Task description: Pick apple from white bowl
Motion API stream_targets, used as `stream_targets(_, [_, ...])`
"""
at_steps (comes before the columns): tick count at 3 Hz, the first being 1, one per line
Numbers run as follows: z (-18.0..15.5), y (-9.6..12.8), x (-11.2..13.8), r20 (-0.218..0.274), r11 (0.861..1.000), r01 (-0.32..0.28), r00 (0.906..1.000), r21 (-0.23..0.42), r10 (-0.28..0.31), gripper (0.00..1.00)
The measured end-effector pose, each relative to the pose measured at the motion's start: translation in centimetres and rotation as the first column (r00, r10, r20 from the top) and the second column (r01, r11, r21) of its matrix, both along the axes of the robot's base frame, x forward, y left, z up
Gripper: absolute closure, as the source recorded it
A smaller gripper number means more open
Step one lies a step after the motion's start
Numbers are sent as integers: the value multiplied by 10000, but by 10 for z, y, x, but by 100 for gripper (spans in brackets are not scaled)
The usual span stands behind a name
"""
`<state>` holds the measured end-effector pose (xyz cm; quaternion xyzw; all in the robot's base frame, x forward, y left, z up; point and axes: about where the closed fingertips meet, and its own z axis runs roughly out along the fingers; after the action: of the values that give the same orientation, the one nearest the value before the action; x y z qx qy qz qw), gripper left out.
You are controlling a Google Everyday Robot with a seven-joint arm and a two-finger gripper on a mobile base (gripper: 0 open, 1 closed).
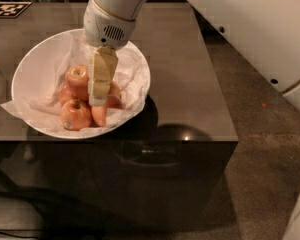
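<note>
the hand [98,100] hangs low inside the white bowl [35,64], its pale length pointing down across the pile of apples. whether it is open or closed i cannot tell from this view, and nothing shows it gripping anything. just under its tip shows part of one apple [100,118], which looks the likeliest target, though it could as well be the top apple [78,76] just beside it. a front apple [74,115] lies nearer the rim, and others are partly hidden. all rest on the crumpled paper [132,74] lining the bowl, which stands near the front edge of the tabletop [190,84]. as i judge it, the reach into the bowl is made, but the grasp and the lift out are not yet done.
</note>
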<state>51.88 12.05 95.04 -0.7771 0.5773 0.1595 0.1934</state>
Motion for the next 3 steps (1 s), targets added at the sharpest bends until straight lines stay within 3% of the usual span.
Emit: stream_targets(3, [-33, 1, 15, -511, 9997, 232, 9984, 60, -229, 0])
